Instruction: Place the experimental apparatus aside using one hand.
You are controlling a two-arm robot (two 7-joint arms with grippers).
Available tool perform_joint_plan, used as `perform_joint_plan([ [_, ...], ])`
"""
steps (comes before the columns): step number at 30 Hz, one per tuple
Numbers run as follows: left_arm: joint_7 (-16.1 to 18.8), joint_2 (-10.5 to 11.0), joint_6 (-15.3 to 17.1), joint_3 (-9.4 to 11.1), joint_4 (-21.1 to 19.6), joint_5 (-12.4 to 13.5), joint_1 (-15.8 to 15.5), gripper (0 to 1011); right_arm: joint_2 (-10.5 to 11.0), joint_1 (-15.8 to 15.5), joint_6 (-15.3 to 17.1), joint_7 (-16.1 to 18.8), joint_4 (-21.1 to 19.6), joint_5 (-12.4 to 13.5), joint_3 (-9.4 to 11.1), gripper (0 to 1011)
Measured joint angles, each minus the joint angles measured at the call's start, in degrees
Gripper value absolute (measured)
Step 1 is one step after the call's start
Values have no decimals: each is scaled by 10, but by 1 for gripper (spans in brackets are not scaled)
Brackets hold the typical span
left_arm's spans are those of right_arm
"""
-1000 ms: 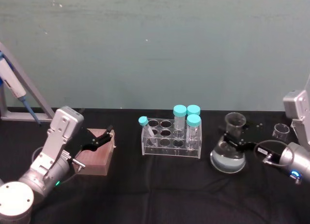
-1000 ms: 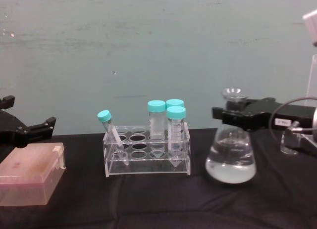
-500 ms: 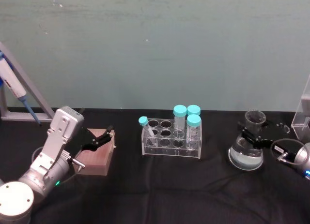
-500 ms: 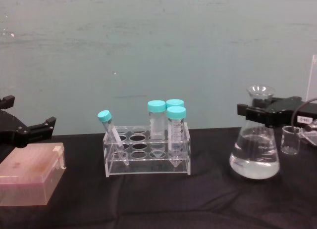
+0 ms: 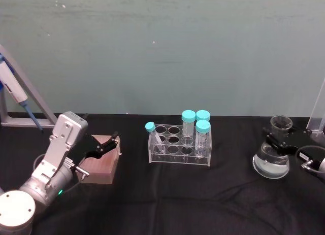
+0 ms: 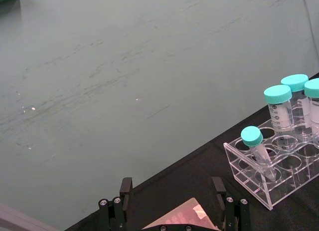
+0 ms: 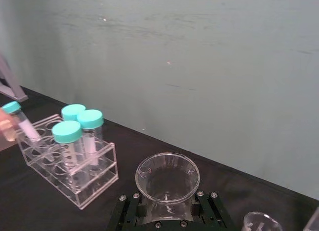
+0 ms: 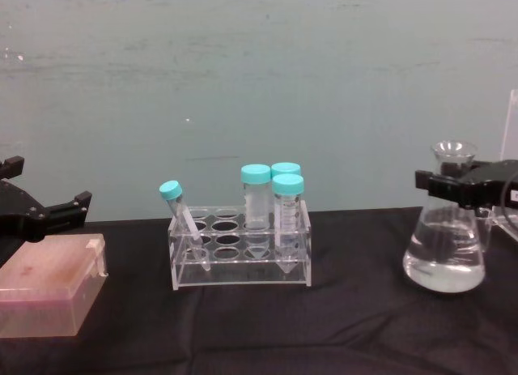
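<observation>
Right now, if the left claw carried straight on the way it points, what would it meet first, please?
Probably the wall. The left claw hangs open above the pink box, pointing across the table toward the wall. The leaning teal-capped tube at the rack's near end is off to the right of its path.

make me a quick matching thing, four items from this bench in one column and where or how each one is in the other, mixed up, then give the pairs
Column one
1. conical flask
2. tilted tube
3. pink box
4. left gripper

Column two
a. leaning in the clear rack's left end
b. held at the neck by the right gripper
c. open, hovering over the box
d. lying on the black cloth at the far left

Pairs: 1-b, 2-a, 3-d, 4-c
</observation>
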Motion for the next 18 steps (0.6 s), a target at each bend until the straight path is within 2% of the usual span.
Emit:
perform_joint_plan([
  [18, 0, 0, 0, 0, 0, 0, 0, 1000, 1, -13, 12, -26, -8, -18, 33, 453],
])
